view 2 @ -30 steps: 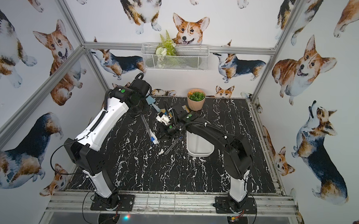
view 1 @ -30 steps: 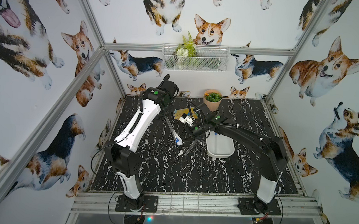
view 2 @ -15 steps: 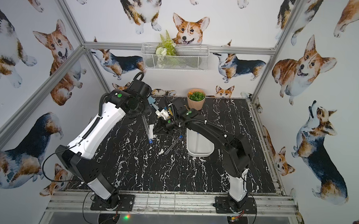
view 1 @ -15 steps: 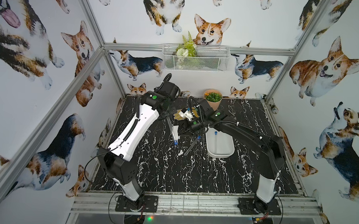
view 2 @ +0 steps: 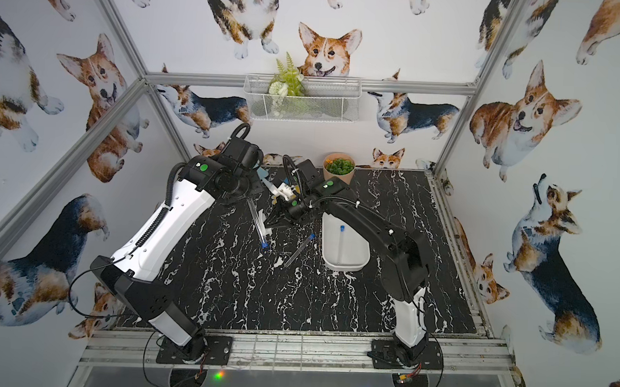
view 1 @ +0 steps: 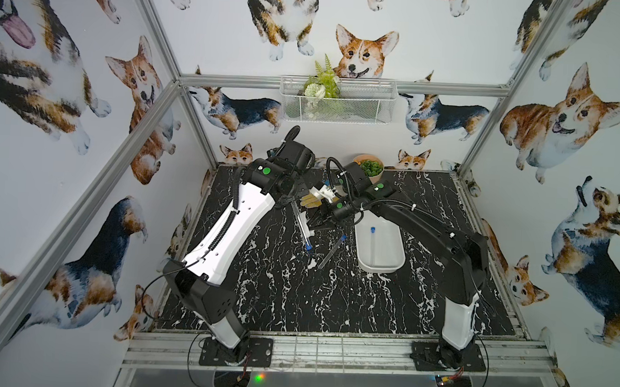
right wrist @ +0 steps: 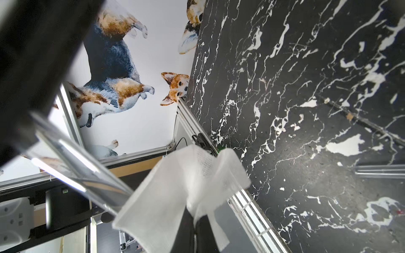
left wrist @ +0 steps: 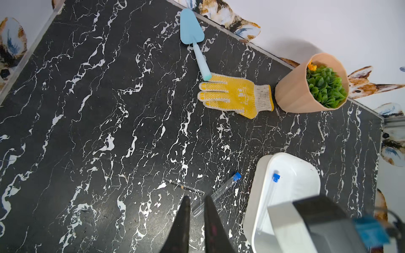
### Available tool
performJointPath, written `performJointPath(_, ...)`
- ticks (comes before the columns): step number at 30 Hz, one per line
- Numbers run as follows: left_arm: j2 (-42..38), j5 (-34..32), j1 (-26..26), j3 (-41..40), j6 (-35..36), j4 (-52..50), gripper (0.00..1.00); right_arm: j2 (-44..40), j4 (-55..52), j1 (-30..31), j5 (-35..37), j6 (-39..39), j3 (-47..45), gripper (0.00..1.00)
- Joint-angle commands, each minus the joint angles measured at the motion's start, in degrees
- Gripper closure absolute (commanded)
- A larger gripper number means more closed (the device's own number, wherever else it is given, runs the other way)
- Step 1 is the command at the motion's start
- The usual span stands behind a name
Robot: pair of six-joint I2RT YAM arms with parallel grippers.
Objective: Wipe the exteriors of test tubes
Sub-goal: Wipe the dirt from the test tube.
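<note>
1. The left claw [left wrist: 196, 200] is clamped on one end of a slender clear test tube with a small blue cap [view 1: 301, 227]. It holds the tube in the air above the black, white-veined desk [view 1: 277, 294], near the white oval tub [view 1: 389, 247] on the left arm's side.
2. The tube's long axis slants steeply downward, with the cap lowest.
3. The right claw [right wrist: 194, 221] is pinched together on a white mesh wipe [right wrist: 175, 186]. The wipe touches the tube about mid-length, from the tub side.
4. The stroke should probably run along that axis, and the right arm is best placed for it.
5. A second capped tube [view 1: 331, 252] lies slanted on the desk just beside the tub. A third capped tube [view 1: 372, 243] lies inside the tub, along its length.
</note>
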Motion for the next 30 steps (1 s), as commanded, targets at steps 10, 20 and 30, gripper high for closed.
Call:
performJointPath(10,2.86,2.26,0.29,2.75,1.05,0.21,0.89,-0.74,-0.62,0.12,0.34,-1.74,1.08,1.00)
performJointPath(20,1.52,1.55,-0.74,1.98,2.58,-0.09,0.89,6.33,-4.07,0.03,0.16,-3.03,12.68,1.00)
performJointPath(30,2.78,0.74,1.50,4.31,4.46,1.65,0.89,-6.35,0.73,3.43,2.64,-2.04,-8.79,1.00)
